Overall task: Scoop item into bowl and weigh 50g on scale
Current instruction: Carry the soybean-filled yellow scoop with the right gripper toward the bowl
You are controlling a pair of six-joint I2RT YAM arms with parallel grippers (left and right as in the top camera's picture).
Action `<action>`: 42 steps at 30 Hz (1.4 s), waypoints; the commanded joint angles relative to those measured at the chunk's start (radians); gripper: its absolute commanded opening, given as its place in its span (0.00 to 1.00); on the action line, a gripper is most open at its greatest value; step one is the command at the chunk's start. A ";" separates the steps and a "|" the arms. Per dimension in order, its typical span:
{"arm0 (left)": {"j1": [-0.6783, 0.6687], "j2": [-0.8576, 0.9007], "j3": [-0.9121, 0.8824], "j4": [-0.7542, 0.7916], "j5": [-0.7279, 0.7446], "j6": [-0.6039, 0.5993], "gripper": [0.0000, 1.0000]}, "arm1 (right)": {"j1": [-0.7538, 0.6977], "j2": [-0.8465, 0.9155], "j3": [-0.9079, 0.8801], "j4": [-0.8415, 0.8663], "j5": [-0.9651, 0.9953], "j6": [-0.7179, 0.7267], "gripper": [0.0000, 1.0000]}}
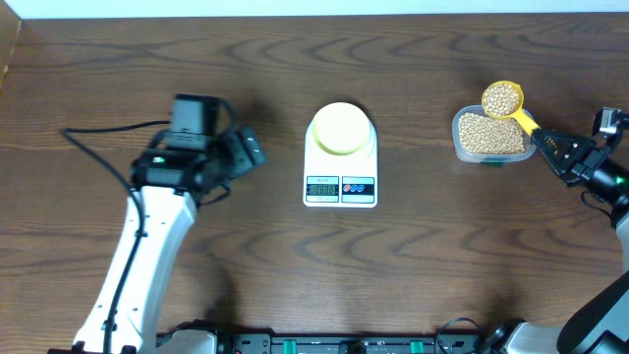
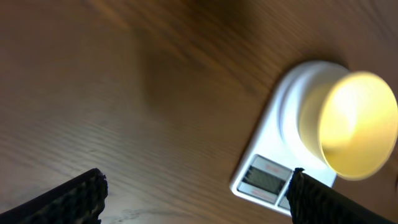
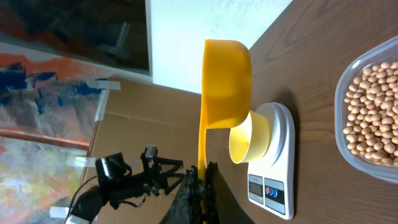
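Observation:
The pale-yellow bowl (image 1: 341,128) stands on the white scale (image 1: 340,183) at the table's middle; both show in the left wrist view, bowl (image 2: 354,124) on scale (image 2: 267,180), and in the right wrist view, bowl (image 3: 249,144) on scale (image 3: 280,180). My right gripper (image 1: 546,144) is shut on the handle of a yellow scoop (image 1: 502,98) heaped with beans (image 1: 501,96), held level above the far edge of a clear tub (image 1: 458,147) of beans (image 1: 489,134). The scoop (image 3: 224,81) shows in the middle of the right wrist view. My left gripper (image 1: 248,149) is open and empty, left of the scale.
A white wall and cardboard panels stand beyond the table's far edge (image 3: 186,93). The left arm's black cable (image 1: 98,147) trails over the table at the left. The tub (image 3: 373,106) sits near the right edge.

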 commanded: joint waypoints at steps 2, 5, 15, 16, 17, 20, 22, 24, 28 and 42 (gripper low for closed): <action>0.119 -0.008 -0.003 -0.007 0.020 -0.009 0.95 | -0.005 0.005 -0.003 0.003 -0.025 0.019 0.01; 0.180 -0.007 -0.004 -0.008 -0.062 -0.009 0.95 | -0.004 0.005 -0.003 0.003 -0.025 0.029 0.01; 0.233 -0.007 -0.004 -0.008 -0.226 -0.008 0.95 | -0.003 0.005 -0.003 0.002 -0.004 0.038 0.01; 0.233 -0.006 -0.004 -0.006 -0.226 -0.008 0.95 | -0.003 0.005 -0.003 0.002 0.018 0.058 0.01; 0.233 -0.006 -0.004 -0.003 -0.226 -0.008 0.95 | -0.003 0.005 -0.003 0.003 0.043 0.078 0.01; 0.233 -0.003 -0.004 0.000 -0.229 -0.008 0.95 | -0.002 0.005 -0.003 0.004 0.122 0.134 0.01; 0.233 -0.002 -0.004 0.000 -0.233 -0.008 0.95 | -0.001 0.005 -0.003 0.006 0.134 0.150 0.01; 0.233 -0.002 -0.004 0.000 -0.248 -0.009 0.95 | 0.002 0.005 -0.003 0.007 0.132 0.170 0.01; 0.233 -0.002 -0.004 0.000 -0.277 -0.008 0.95 | 0.023 0.005 -0.003 0.034 0.132 0.219 0.01; 0.233 -0.002 -0.004 0.019 -0.276 -0.009 0.95 | 0.195 0.005 -0.003 0.452 0.308 0.550 0.01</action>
